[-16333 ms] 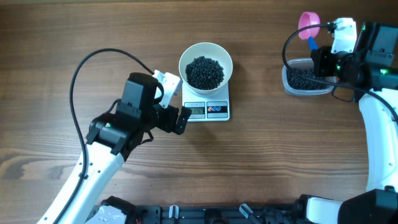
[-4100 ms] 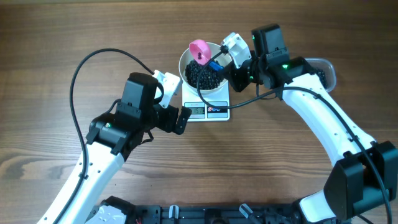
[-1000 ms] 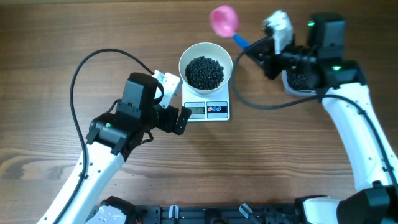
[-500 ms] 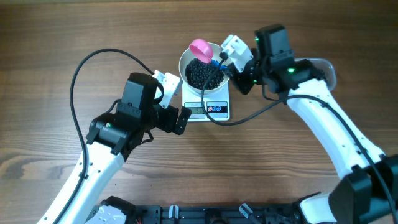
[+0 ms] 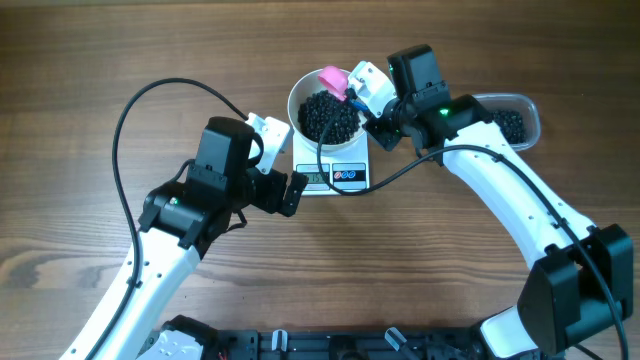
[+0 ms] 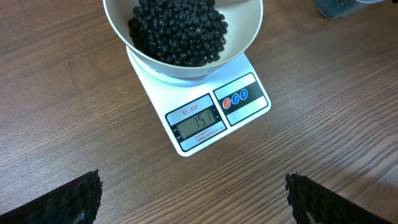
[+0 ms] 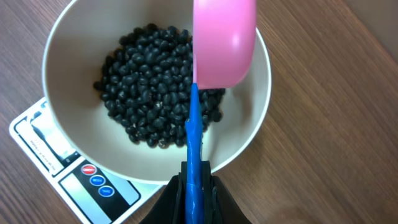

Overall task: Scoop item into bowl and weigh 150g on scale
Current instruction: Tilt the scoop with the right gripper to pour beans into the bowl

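Note:
The white bowl (image 5: 296,100) stands on the scale (image 5: 345,178), holding a heap of the black item (image 5: 328,115). The scale's display (image 6: 198,118) reads 151 in the left wrist view. My right gripper (image 7: 194,186) is shut on the blue handle (image 7: 194,134) of the pink scoop (image 7: 225,43). The scoop hangs turned on its side over the bowl's (image 7: 59,118) far right part, above the item (image 7: 149,93); its inside is hidden. My left gripper (image 6: 194,199) is open over bare wood just left of the scale, holding nothing.
A clear plastic tub (image 5: 505,122) with more black pieces sits at the right, behind my right arm. My left arm's black cable (image 5: 130,110) arches over the table's left side.
My right arm has swung left from beside the tub and brought the scoop over the bowl, where it now sits lower and turned. The left arm has not moved.

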You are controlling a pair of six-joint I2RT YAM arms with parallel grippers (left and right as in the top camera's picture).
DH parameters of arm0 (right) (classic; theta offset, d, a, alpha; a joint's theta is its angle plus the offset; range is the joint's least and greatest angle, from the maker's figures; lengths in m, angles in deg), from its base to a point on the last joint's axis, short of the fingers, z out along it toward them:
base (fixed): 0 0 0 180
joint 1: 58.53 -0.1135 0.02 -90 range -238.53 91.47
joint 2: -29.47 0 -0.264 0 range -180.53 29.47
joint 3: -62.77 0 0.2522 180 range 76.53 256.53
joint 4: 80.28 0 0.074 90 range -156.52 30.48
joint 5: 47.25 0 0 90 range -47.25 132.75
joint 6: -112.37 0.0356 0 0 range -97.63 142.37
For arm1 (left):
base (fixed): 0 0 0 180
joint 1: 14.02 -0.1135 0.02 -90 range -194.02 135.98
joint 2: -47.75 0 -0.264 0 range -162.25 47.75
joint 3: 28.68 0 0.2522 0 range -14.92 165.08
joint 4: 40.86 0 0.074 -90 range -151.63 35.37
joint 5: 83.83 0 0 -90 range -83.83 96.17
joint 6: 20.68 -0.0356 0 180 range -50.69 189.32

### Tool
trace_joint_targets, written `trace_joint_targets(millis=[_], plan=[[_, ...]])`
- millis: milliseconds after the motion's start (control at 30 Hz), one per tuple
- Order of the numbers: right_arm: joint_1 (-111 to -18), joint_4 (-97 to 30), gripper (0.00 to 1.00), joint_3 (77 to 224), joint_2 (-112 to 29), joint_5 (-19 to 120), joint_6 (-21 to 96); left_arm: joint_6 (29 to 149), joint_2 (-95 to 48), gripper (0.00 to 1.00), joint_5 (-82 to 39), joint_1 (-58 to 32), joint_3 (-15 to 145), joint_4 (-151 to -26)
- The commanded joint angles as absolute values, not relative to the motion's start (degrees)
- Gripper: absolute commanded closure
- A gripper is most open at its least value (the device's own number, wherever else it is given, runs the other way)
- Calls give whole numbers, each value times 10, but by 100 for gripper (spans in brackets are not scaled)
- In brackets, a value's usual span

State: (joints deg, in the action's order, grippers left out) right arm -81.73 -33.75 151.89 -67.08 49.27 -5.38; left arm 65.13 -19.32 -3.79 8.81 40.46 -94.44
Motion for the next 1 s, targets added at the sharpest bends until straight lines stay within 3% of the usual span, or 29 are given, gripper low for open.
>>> trace_joint_targets(millis=[0,967], plan=[[-818,-341,96,1523,-685,477,-59,651,-195,0,-47,91,402,-943],[-818,-300,96,1523,-697,552,-60,651,-195,0,-47,91,402,-943]])
